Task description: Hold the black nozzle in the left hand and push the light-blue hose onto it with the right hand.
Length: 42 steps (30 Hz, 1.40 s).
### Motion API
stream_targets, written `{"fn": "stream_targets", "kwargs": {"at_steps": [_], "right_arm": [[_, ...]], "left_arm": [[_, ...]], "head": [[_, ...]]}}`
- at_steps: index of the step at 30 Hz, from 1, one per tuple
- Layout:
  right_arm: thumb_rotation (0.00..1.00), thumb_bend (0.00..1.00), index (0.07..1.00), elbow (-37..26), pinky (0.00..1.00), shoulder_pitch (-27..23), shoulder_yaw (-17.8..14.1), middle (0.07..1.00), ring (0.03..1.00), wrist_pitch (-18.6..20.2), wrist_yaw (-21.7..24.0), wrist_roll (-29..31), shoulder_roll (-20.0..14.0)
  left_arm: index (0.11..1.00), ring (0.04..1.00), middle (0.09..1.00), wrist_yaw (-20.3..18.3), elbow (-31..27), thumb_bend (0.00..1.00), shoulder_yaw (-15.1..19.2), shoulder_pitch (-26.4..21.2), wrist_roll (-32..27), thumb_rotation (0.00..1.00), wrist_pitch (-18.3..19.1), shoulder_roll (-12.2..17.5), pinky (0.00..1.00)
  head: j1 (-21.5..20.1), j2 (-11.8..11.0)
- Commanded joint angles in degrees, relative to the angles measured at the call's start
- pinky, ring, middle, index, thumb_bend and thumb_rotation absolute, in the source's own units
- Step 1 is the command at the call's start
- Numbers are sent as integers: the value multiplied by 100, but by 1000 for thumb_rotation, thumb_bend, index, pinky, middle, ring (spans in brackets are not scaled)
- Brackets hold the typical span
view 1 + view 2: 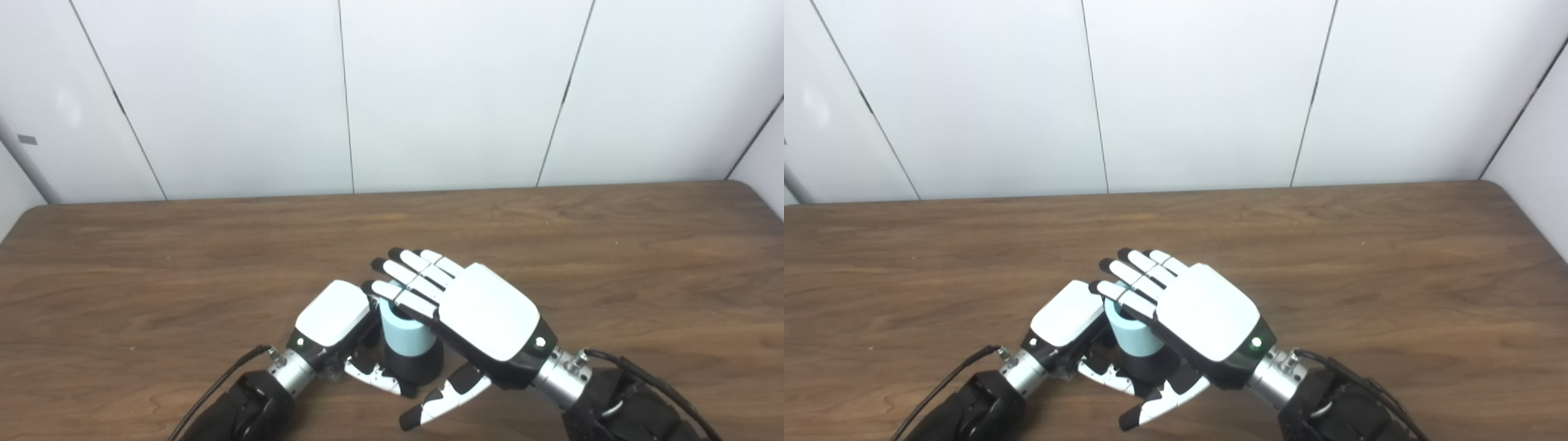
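The white panelled wall (392, 92) fills the upper part of the frame, and below it the brown wooden table (153, 263) runs across the full width, its far edge just under the wall and its rounded corner at the left edge. Bare wood lies open to the left, to the right and beyond the hands; only the lower centre is crowded.

There, the right hand (484, 318) lies palm down, its fingers (407, 275) stretched out flat and pressed side by side over the top of the light-blue hose (401, 334), its thumb splayed low toward the bottom edge. The left hand (334, 315) sits just left of the hose, curled in beside it, with its thumb reaching across in front of the black nozzle (416, 367). Whether its fingers actually clasp the nozzle cannot be told, since the palm hides them.

The hose stands upright on the nozzle, which rests on the table between the two hands.

The left eye view shows the nozzle's dark base clearly; in the right eye view the right hand (1209, 318) covers most of it, while the table's right corner stays in sight.
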Motion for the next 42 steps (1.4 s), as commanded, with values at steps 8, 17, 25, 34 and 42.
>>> {"fn": "stream_targets", "kwargs": {"at_steps": [8,17,25,34,42], "right_arm": [[831,883,910,242,904,118,87,955,944,119,463,-185,-224],[778,882,928,263,905,161,-65,973,958,107,-231,90,-56],[810,889,991,24,980,-24,-241,1000,1000,106,-433,668,216],[826,893,1000,-15,1000,-100,-321,1000,1000,-53,-697,815,401],[815,901,1000,-72,1000,-141,-701,1000,1000,123,-784,862,574]], "left_arm": [[481,120,193,30,364,518,-167,549,32,40,58,-59,76],[481,122,198,31,385,518,-183,546,68,39,70,-54,78],[481,133,216,6,433,517,-206,517,95,39,103,-71,89],[481,137,227,76,471,517,-204,508,135,39,117,-90,93],[481,129,209,98,471,517,-196,513,129,39,93,-77,83]], "head": [[-14,1],[-24,-12],[-28,-25],[-27,-37],[-34,-29]]}}
